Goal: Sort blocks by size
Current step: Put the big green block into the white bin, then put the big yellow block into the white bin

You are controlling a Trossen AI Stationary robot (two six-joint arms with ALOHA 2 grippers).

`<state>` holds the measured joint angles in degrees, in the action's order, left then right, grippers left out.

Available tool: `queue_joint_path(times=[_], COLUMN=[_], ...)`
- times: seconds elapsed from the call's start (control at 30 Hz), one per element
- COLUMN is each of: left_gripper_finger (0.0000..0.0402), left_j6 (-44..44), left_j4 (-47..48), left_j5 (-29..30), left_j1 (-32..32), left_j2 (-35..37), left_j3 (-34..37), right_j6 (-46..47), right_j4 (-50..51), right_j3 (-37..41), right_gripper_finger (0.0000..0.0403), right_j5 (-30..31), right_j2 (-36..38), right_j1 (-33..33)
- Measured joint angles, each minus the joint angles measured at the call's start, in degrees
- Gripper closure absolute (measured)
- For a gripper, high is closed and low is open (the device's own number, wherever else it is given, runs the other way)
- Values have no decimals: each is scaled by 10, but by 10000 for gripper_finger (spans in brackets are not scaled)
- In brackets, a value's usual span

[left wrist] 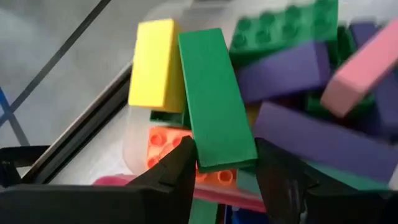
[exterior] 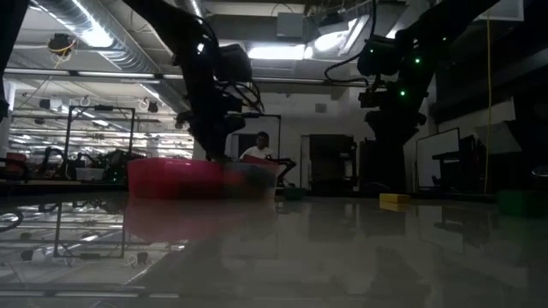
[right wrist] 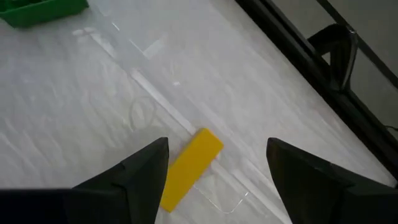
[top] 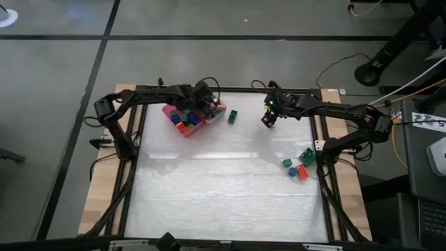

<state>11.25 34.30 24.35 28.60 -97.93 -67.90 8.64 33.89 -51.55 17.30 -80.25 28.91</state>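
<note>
1. Left gripper [left wrist: 225, 177] is over the clear bin just right of the pink tray [top: 172, 118] at the table's far left, right on top of the heap of blocks [top: 187, 120].
2. In the left wrist view its two dark fingers [left wrist: 176, 180] sit either side of the near end of a long green bar [left wrist: 216, 99]; they look to be touching its edges, but I cannot tell whether the grip is firm.
3. Beside that bar lies a yellow bar [left wrist: 155, 65], with purple bricks [left wrist: 283, 70], a studded green brick [left wrist: 286, 25], an orange studded brick [left wrist: 163, 140] and a pink piece [left wrist: 367, 65] crowded around.
4. Right gripper [right wrist: 214, 171] hangs above the far right part of the white table [top: 223, 188], jaws spread wide, holding nothing.
5. Directly below it a long yellow block [right wrist: 189, 168] lies flat on the table.
6. A lone green block [top: 233, 116] sits between the tray and the right gripper.
7. By the right edge, a small cluster: green [top: 306, 157], blue [top: 287, 163] and red [top: 302, 171] bricks, close together.
</note>
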Motion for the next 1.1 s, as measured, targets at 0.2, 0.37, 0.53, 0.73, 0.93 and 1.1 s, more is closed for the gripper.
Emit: queue_joint_path(times=[0.2, 0.37, 0.53, 0.73, 0.93, 1.1], left_gripper_finger=[233, 212, 213, 214, 216, 217], left_j6=[-12, 12, 3, -1, -12, -12], left_j4=[-5, -5, -5, -5, -5, -5], left_j5=[3, 4, 4, 5, 5, 4], left_j1=[-1, -7, -17, -26, -28, -28], left_j2=[0, 0, 0, 0, 0, 0], left_j3=[19, 19, 19, 19, 19, 19], right_j6=[10, 51, 93, 143, 194, 200], right_j4=[-12, -28, -23, -18, 12, 20], right_j3=[0, 0, 0, 0, 0, 0], right_gripper_finger=[134, 134, 134, 134, 134, 134], right_j5=[-3, -4, -4, -4, -2, -16], right_j2=[-39, -71, -92, -110, -112, -112], right_j1=[0, 0, 0, 0, 0, 0])
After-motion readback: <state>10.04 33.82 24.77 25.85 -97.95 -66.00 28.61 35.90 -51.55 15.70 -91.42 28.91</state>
